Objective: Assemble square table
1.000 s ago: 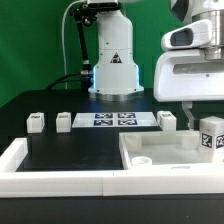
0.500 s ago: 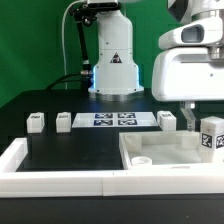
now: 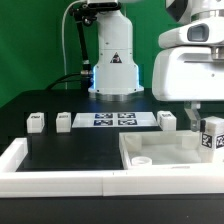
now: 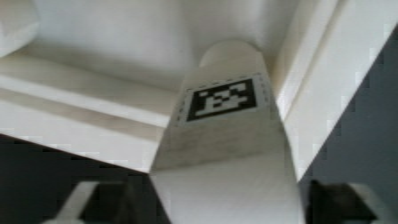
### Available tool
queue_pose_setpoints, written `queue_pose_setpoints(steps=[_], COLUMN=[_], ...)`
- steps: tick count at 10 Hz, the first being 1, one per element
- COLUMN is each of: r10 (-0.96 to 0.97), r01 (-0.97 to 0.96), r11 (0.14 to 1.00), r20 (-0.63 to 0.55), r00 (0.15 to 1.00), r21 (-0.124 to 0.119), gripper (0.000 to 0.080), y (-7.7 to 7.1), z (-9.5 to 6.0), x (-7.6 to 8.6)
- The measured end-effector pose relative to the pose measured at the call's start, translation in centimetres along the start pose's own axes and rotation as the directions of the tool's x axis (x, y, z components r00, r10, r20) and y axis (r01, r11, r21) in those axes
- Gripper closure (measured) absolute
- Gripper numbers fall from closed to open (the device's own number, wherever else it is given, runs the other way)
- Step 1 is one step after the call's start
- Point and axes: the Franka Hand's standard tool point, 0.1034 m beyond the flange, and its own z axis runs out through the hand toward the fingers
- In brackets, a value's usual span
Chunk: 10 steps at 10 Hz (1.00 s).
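The white square tabletop [image 3: 160, 150] lies tray-like at the exterior view's lower right, with a round socket [image 3: 143, 158] showing. My gripper [image 3: 205, 122] is closing around a white tagged leg [image 3: 212, 135] that stands upright over the tabletop's far right corner. In the wrist view the leg [image 4: 222, 110] fills the gap between my dark fingers [image 4: 98, 200], with the tabletop's wall [image 4: 89, 80] behind it. Three more legs stand on the black table: two at the left [image 3: 36, 122] [image 3: 64, 120] and one right of centre [image 3: 167, 119].
The marker board [image 3: 113, 119] lies flat between the legs, in front of the robot base [image 3: 113, 60]. A long white rim [image 3: 60, 180] borders the black surface at the front and left.
My gripper's body has shifted very slightly; the leg, not yet held, stays in about the same place over the tabletop's corner.
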Motion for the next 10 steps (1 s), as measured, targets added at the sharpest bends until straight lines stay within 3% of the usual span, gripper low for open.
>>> queue_pose_setpoints(steps=[1, 2, 7, 10], r10=[0.0, 0.008, 0.259, 0.583], r01=[0.0, -0.008, -0.259, -0.583], r11=[1.0, 1.0, 0.966, 0.812], r20=[-0.001, -0.001, 0.0, 0.005], r00=[1.0, 1.0, 0.966, 0.812], r21=[0.0, 0.0, 0.002, 0.017], gripper=[0.0416, 0.0509, 0.0509, 0.0508], y=[0.01, 0.03, 0.12, 0.76], z=[-0.02, 0.0, 0.04, 0.14], x=[0.03, 0.02, 0.0, 0.06])
